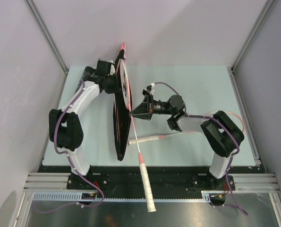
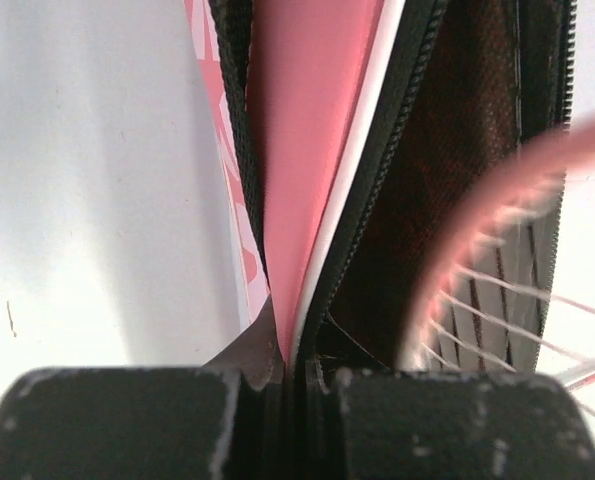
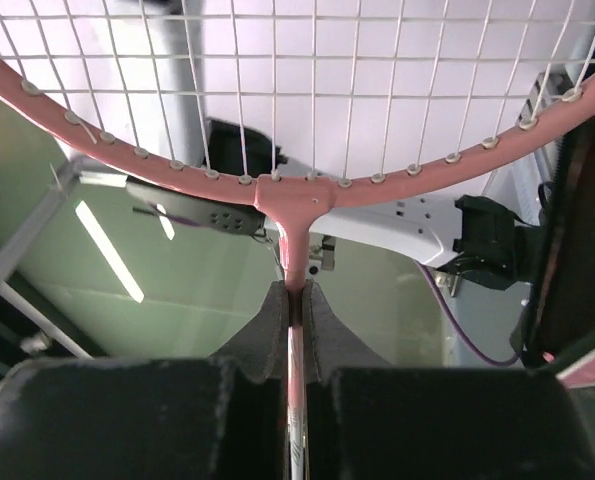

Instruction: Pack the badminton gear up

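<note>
The long black and pink racket bag [image 1: 119, 127] stands on edge, its zip open. My left gripper [image 1: 114, 82] is shut on its upper flap; in the left wrist view the gripper [image 2: 287, 365] pinches the pink flap [image 2: 307, 120] beside the black zip. My right gripper [image 1: 133, 113] is shut on the shaft of a pink-framed racket [image 1: 147, 187], just below the head [image 3: 292, 195]. The head [image 2: 467, 250] sits at the bag's opening and the white handle hangs over the near edge. A second racket [image 1: 147, 139] lies flat on the table. No shuttlecocks or tube show.
The pale green table [image 1: 201, 85] is walled by grey panels at left, right and back. The left arm's white link [image 3: 417, 225] shows behind the racket head in the right wrist view. The black rail [image 1: 178, 172] runs along the near edge.
</note>
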Action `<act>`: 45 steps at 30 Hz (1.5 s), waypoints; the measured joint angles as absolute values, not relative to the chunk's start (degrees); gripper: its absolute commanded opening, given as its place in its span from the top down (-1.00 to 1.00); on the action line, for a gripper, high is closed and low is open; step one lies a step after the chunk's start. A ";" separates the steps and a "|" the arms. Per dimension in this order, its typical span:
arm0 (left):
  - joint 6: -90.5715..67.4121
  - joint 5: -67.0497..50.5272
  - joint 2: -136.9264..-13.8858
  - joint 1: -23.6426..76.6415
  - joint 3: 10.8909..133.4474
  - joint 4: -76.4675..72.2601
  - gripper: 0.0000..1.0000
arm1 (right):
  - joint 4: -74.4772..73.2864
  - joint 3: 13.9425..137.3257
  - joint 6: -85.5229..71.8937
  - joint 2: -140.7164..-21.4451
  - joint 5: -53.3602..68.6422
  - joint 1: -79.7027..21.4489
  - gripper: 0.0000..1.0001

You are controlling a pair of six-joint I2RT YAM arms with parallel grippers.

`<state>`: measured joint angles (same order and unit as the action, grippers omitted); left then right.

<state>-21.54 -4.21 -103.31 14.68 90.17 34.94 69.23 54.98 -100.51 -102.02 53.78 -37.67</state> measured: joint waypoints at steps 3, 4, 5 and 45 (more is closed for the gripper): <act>-21.58 -4.45 -103.31 14.48 90.17 34.83 0.99 | 69.97 52.49 -102.78 -104.42 51.90 -38.02 1.00; -21.58 -4.64 -103.31 14.46 90.17 34.83 0.99 | 69.91 52.29 -103.07 -104.90 51.40 -38.06 1.00; -21.58 -4.75 -103.31 14.41 90.17 34.81 0.99 | 69.84 52.21 -103.18 -105.47 50.89 -38.06 1.00; -22.00 -12.38 -97.71 14.26 77.21 22.87 0.99 | 13.82 95.26 -70.39 -128.16 41.23 -32.88 0.88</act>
